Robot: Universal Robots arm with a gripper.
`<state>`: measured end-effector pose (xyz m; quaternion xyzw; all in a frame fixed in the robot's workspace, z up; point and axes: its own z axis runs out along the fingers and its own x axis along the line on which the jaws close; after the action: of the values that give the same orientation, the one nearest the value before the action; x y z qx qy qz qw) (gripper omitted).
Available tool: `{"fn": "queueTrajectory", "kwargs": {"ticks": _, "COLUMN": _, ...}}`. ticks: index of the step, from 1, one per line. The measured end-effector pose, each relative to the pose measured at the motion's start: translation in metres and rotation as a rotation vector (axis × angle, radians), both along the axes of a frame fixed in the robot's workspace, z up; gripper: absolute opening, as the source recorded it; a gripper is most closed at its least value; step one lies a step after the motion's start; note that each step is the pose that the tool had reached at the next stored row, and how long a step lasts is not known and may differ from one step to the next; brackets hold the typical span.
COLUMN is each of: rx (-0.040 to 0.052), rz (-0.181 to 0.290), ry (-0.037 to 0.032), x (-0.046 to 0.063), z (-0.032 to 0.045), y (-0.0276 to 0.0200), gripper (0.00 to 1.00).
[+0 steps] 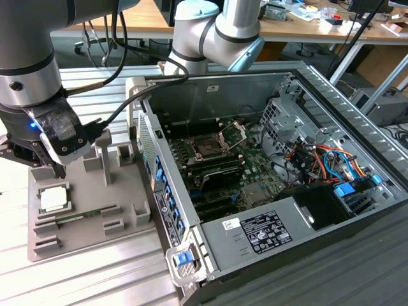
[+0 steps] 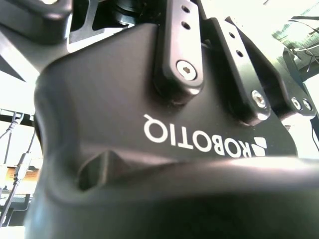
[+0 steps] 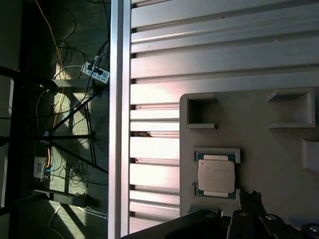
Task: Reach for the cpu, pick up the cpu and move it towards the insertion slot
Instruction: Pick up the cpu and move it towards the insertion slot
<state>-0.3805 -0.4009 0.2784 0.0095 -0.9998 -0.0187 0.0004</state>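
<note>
The cpu [image 1: 54,199] is a small silvery square chip lying flat in a recess of the grey fixture block [image 1: 121,191] at the exterior view's left. My gripper [image 1: 48,167] hangs a little above the chip, slightly behind it and apart from it. In the first wrist view the cpu [image 3: 216,174] lies in its recess, with dark parts of the gripper [image 3: 249,216] close beside it. The insertion slot [image 1: 207,148] is a dark square socket with a raised metal bracket on the green board inside the open computer case. The second wrist view looks at the gripper's black body [image 2: 164,129].
A long green memory stick [image 1: 76,218] lies on the fixture in front of the chip. Grey posts [image 1: 105,153] rise from the fixture beside the gripper. The case wall [image 1: 162,191] stands between fixture and board. Cables [image 1: 325,159] fill the case's right side.
</note>
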Motion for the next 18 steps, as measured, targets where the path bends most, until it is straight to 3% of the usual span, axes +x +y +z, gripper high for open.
{"fn": "queueTrajectory", "kwargs": {"ticks": 12, "rx": -0.0001, "rz": 0.0, "ry": 0.0001, "x": -0.0019, "z": -0.0004, "y": 0.0, "gripper": 0.11}}
{"fn": "queueTrajectory", "kwargs": {"ticks": 14, "rx": -0.0001, "rz": 0.0, "ry": 0.0001, "x": -0.0045, "z": -0.0081, "y": 0.0, "gripper": 0.11}}
{"fn": "queueTrajectory", "kwargs": {"ticks": 18, "rx": 0.0, "rz": 0.0, "ry": -0.0001, "x": -0.0049, "z": -0.0087, "y": 0.0, "gripper": 0.11}}
